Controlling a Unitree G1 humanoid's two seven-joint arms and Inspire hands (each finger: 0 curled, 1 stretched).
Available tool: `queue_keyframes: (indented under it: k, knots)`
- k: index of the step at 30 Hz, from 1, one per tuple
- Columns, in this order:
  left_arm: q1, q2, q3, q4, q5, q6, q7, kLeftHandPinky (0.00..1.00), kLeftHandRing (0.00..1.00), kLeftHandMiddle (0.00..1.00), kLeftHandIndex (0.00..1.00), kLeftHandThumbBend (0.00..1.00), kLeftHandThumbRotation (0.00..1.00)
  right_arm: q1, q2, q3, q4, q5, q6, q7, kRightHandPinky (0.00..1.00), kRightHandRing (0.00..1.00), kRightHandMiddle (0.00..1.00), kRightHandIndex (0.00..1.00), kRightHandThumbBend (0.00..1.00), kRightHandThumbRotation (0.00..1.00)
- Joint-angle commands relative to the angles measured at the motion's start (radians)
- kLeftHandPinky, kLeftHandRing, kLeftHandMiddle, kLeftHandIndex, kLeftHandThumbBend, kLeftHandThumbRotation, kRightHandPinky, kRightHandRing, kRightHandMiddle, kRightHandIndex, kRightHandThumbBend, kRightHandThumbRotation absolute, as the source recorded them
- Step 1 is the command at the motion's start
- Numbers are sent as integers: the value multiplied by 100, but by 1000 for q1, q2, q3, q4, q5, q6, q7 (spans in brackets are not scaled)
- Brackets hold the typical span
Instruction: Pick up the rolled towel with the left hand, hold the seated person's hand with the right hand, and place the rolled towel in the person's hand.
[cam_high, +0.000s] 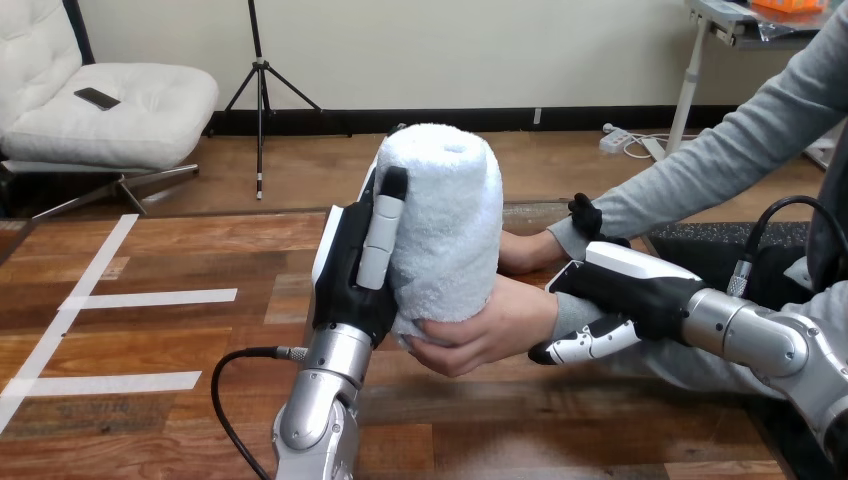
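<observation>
The rolled towel (445, 215) is held upright above the wooden table (480, 425), gripped by the curled fingers of the left hand (355, 270). Its lower end is clasped by the person's hand (490, 330), whose wrist (567, 312) is encircled by the fingers and thumb of the right hand (630, 288).

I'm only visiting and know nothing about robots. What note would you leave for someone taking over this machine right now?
Left robot hand: fingers curled round the upright rolled towel, above the table.
Right robot hand: at the wrist of the person's lower hand, fingers curled beneath it.
Done: towel picked up, wrist held, the person's lower hand grips the towel's bottom.
Left: the left robot hand likely should let go and draw back.
</observation>
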Motion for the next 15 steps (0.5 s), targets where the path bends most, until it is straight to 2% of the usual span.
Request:
queue_keyframes:
  k: [1, 8, 11, 15]
  knots:
    - [2, -38, -38, -64, 2, 2, -14, 96, 96, 97, 97, 100, 95, -69, 23, -43, -90, 48, -4, 9, 47, 54, 60, 63, 94, 54]
    - [10, -35, -40, -67, 14, -18, 8, 95, 94, 95, 94, 100, 94, -61, 19, -37, -104, 51, 0, 22, 61, 68, 71, 73, 99, 60]
    - [18, -34, -44, -77, 23, -20, 23, 94, 93, 94, 93, 100, 93, -57, 16, -36, -108, 53, -13, 20, 64, 71, 74, 75, 100, 62]
    - [33, -29, -50, -96, 25, -17, 23, 93, 93, 93, 92, 100, 94, -55, 9, -27, -120, 40, 7, 24, 67, 75, 77, 77, 100, 65]
